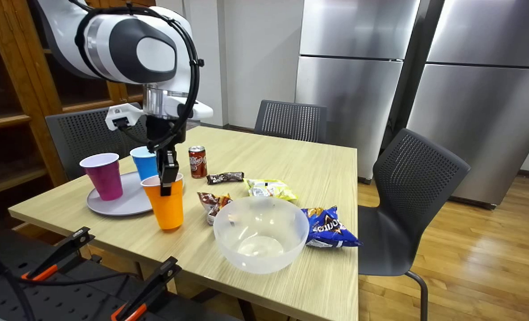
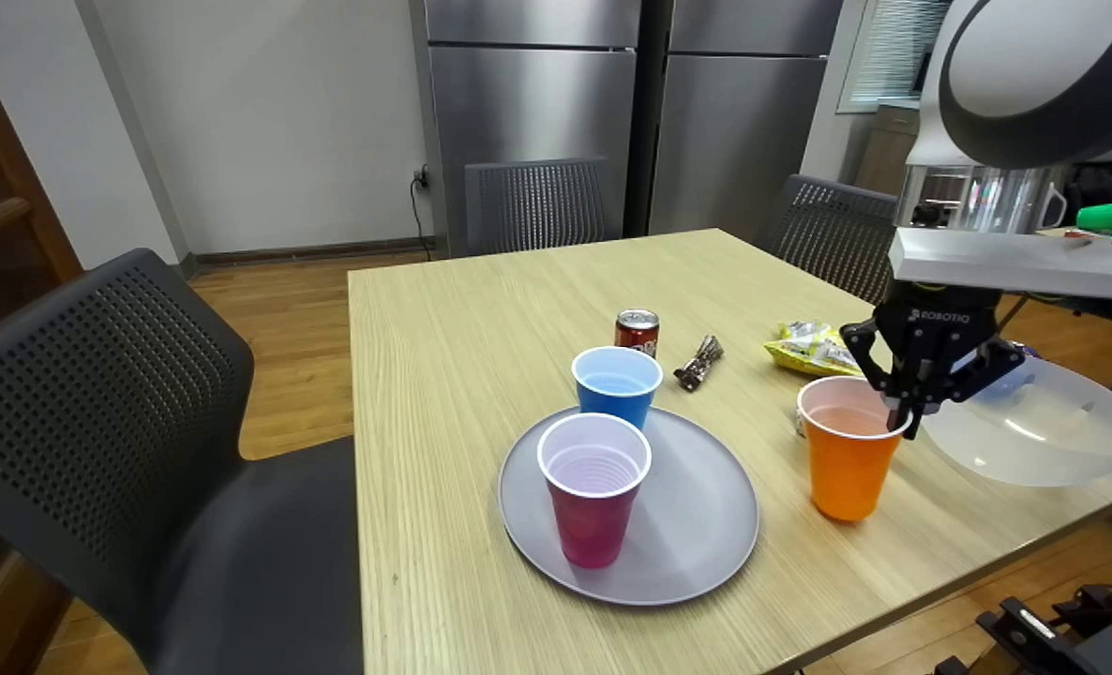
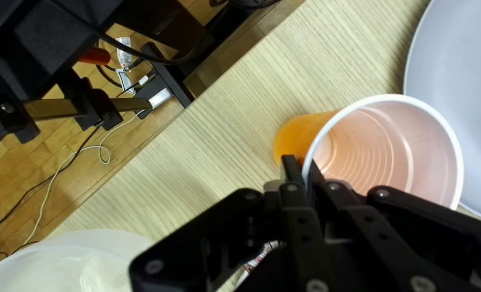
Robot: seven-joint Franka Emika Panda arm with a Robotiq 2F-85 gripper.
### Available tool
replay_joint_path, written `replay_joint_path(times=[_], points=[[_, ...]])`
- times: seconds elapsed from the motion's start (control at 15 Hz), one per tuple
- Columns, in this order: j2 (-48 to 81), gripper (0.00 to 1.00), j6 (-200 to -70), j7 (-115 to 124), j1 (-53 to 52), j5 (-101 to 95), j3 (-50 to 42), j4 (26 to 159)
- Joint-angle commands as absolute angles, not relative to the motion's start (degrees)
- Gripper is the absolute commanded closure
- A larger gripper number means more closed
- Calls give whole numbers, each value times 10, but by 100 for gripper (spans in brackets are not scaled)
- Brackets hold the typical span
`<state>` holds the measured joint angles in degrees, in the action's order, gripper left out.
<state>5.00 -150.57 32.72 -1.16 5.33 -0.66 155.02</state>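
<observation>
An orange cup (image 1: pixel 168 209) with a white rim stands near the table's front edge, leaning slightly. I cannot tell whether its base fully rests on the table. My gripper (image 1: pixel 165 185) reaches down to it and is shut on the cup's wall at the rim. In the wrist view the gripper (image 3: pixel 304 162) has one finger inside the orange cup (image 3: pixel 299 132) and one outside, with the white rim pinched between. Just beside the cup lies a grey plate (image 2: pixel 697 544). It bears a magenta cup (image 2: pixel 593 516) and a blue cup (image 2: pixel 617 403), both upright.
A translucent bowl (image 1: pixel 258 263) stands right of the orange cup. Around it lie a brown snack bag (image 1: pixel 211 206), a yellow bag (image 1: pixel 271 189) and a blue Doritos bag (image 1: pixel 329 227). Farther back are a soda can (image 1: pixel 197 161) and a dark wrapped bar (image 1: pixel 225 178). Chairs surround the table.
</observation>
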Motion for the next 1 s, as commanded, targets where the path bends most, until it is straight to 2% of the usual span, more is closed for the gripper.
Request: replay_joint_path(times=[0.0,0.93], points=[[3,99,-1514,328,-21,58,-2,1575],[-18,99,-1500,342,-60,38,53,1555]])
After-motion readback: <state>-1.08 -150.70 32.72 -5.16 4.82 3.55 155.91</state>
